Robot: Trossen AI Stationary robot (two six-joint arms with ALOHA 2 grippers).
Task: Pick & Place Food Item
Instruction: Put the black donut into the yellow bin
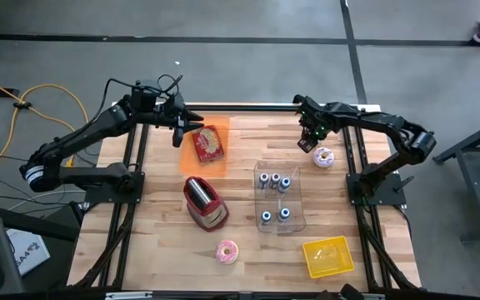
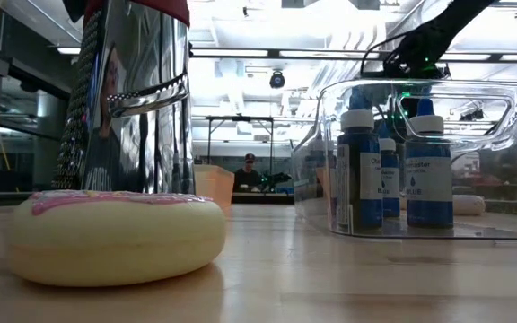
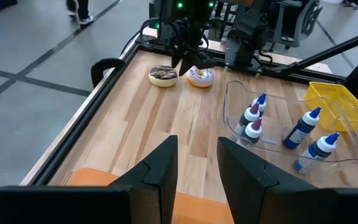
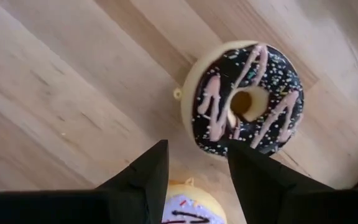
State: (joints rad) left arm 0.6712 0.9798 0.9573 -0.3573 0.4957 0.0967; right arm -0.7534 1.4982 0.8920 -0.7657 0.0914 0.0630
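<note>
One chocolate donut (image 4: 244, 99), upper right, under right gripper (image 4: 194, 163): fingers parted, empty. Probably light, squashy; best pinched across the ring. Left gripper (image 3: 197, 163) likewise parted, empty.

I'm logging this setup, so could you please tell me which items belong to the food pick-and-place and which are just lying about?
In play: chocolate donut below the open right gripper; white-iced donut; pink donut.
Lying about: box grater, clear bin of bottles, yellow basket, red packet.

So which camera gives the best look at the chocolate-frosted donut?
The right wrist view: the chocolate donut fills the frame, pink drizzle and sprinkles clear, just beyond the right gripper. The left wrist view shows it small and far off. In the high view the right arm mostly covers it; the low view doesn't show it.
</note>
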